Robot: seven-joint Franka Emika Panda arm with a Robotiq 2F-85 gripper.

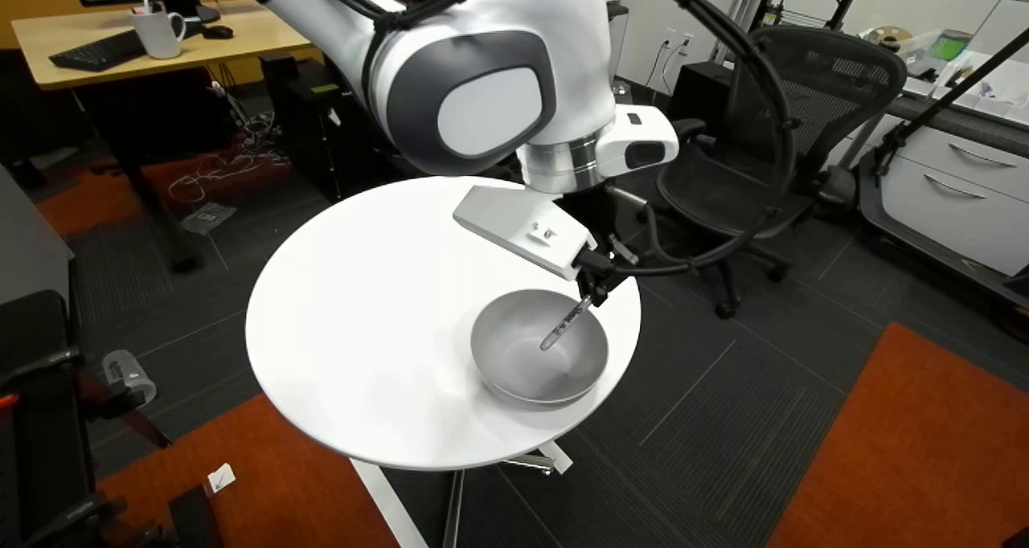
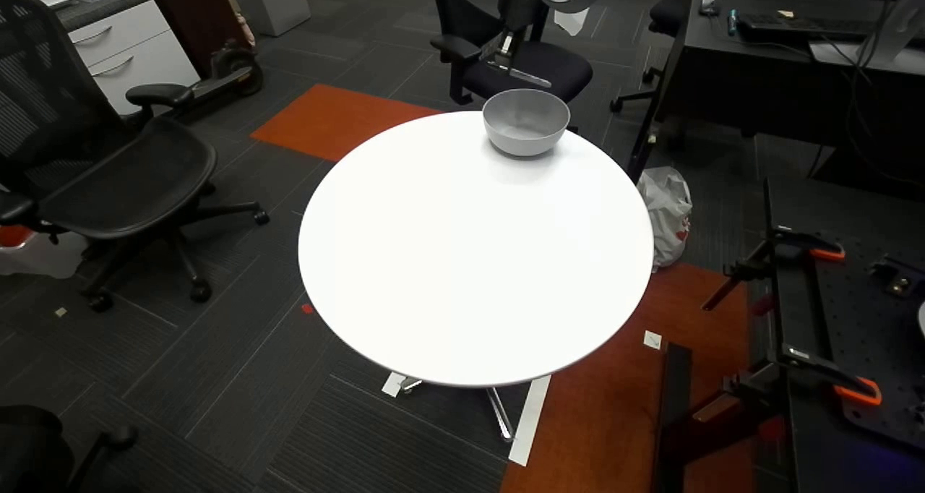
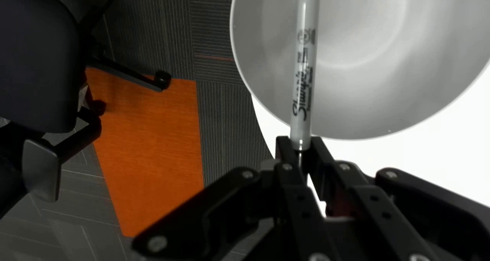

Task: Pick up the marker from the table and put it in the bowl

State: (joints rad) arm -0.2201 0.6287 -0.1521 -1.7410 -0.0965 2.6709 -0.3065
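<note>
The marker (image 1: 567,324), a light grey Sharpie with black lettering, is held by one end in my gripper (image 1: 593,293). In the wrist view the gripper (image 3: 299,144) is shut on the marker (image 3: 303,69), whose free end points away from the fingers. The marker slants down over the hollow of the grey bowl (image 1: 500,370), and no contact with the bowl shows. The bowl stands near the edge of the round white table (image 1: 354,331). The bowl (image 2: 525,144) and table (image 2: 470,254) also show in an exterior view. The bowl (image 3: 383,115) fills the wrist view's upper right.
A black mesh office chair (image 1: 812,122) stands beside the table. A wooden desk (image 1: 233,46) with a mug (image 1: 158,34) and keyboard (image 1: 100,50) is at the back. A black bench with orange-tipped clamps (image 2: 856,390) stands to one side.
</note>
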